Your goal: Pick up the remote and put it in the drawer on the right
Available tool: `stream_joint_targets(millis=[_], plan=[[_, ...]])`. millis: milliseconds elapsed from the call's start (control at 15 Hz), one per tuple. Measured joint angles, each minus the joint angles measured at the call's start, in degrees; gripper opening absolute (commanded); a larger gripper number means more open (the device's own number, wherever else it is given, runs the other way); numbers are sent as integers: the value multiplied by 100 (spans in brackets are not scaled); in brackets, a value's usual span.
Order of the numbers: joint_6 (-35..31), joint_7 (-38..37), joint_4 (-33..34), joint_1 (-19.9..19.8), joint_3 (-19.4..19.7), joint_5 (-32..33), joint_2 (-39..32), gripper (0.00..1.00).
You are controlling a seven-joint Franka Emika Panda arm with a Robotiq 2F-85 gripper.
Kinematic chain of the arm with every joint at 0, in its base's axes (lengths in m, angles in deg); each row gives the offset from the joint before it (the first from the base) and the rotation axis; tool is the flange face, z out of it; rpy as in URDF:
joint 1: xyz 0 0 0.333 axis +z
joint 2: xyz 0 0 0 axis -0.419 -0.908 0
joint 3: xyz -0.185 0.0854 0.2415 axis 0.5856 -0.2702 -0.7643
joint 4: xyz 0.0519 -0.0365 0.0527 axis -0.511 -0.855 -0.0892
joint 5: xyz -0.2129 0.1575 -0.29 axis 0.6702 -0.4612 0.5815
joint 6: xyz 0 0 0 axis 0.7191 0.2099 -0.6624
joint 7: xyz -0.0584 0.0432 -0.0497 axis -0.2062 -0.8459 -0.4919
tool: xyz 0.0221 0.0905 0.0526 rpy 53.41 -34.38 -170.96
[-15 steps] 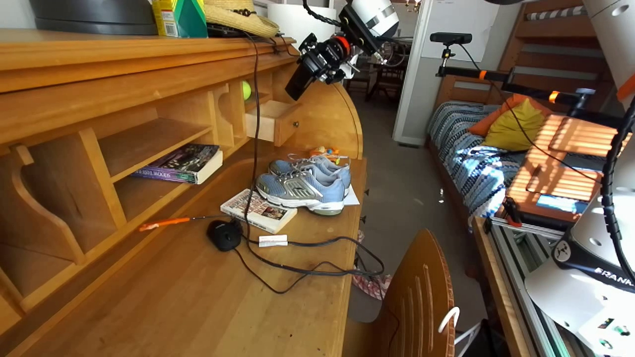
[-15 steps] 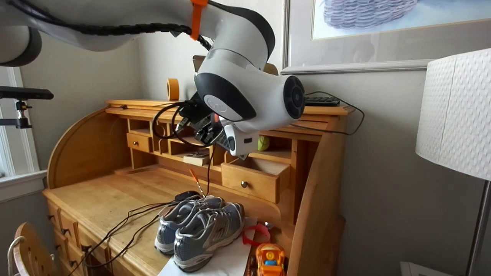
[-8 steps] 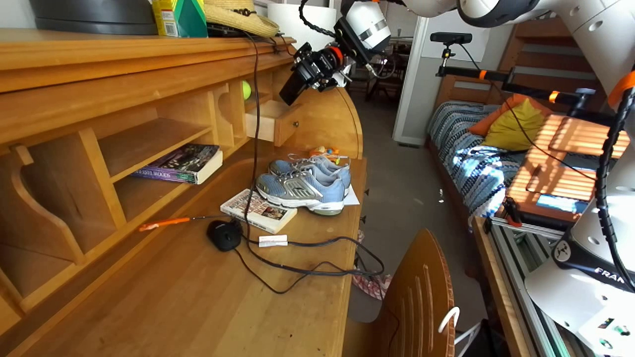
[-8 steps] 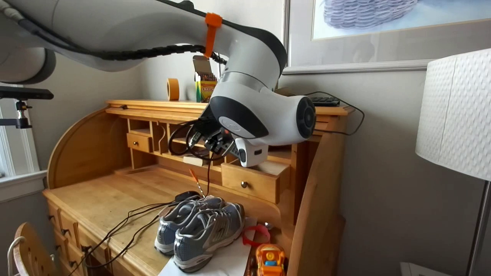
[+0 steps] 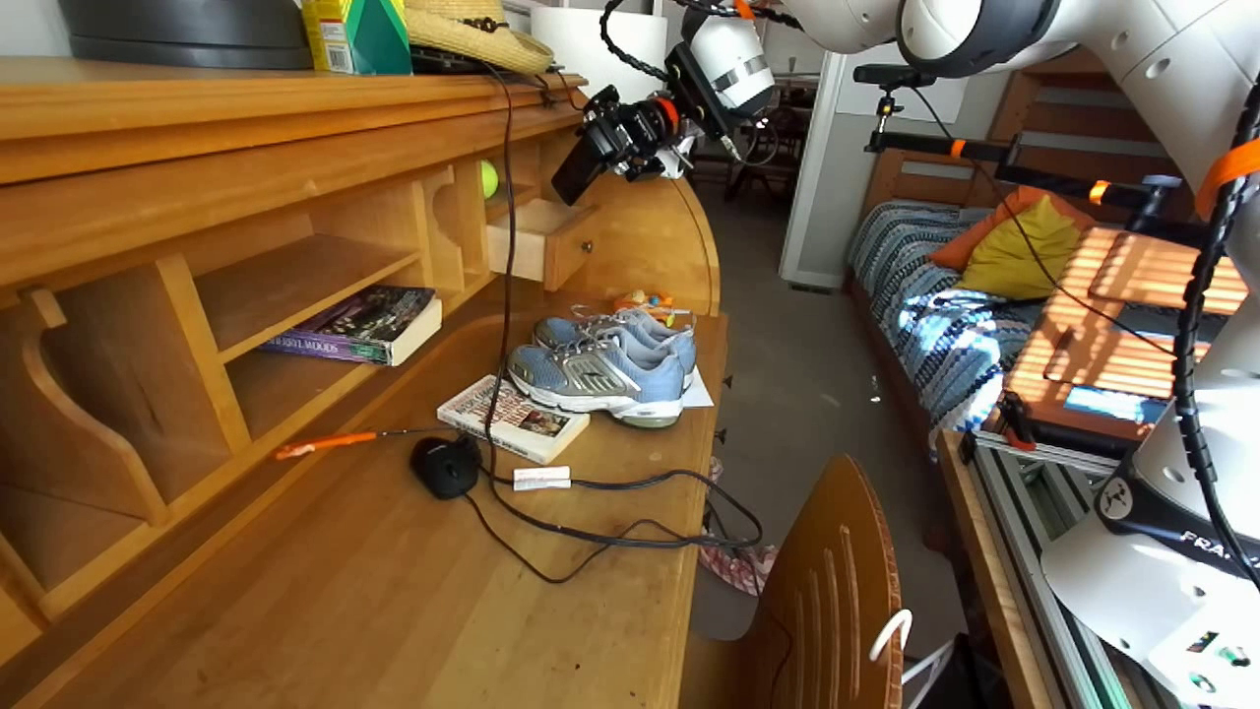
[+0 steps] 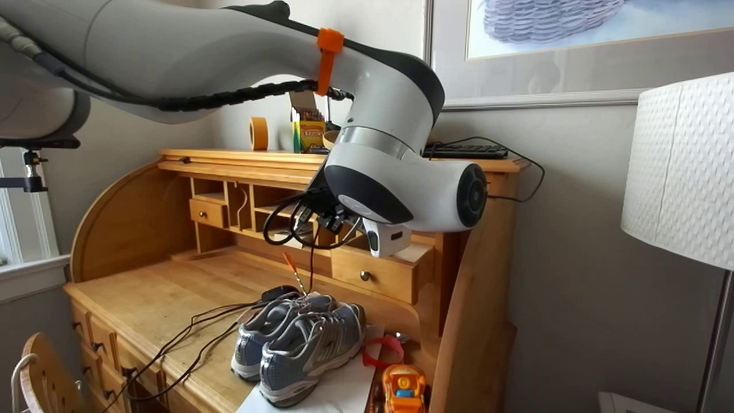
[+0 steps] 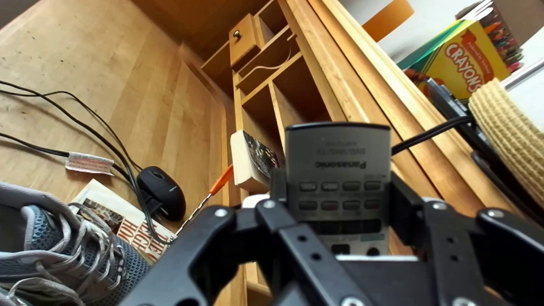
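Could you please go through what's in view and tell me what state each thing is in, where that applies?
Remote: gripped, held up in the air
Fingers: closed on the remote
Drawer on the right: pulled open
Smaller drawer: cannot tell whether fully shut
Crayon box: open at the top
Paperback: closed, lying flat
Shelf book: closed, lying flat
Sneakers: upright, laced
Mouse: right way up
Lamp: cannot tell whether lit

The pincer [image 5: 607, 141] holds the remote [image 5: 579, 174] near the open drawer [image 5: 567, 254].
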Motion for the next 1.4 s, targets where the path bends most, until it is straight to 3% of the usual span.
stream_joint_targets(millis=[333, 800, 1400], plan=[[-128, -644, 47, 36, 7, 51, -21, 31], [-1362, -1238, 394, 360, 106, 566, -32, 31], [-1164, -1791, 1447, 473, 127, 1109, -740, 31]])
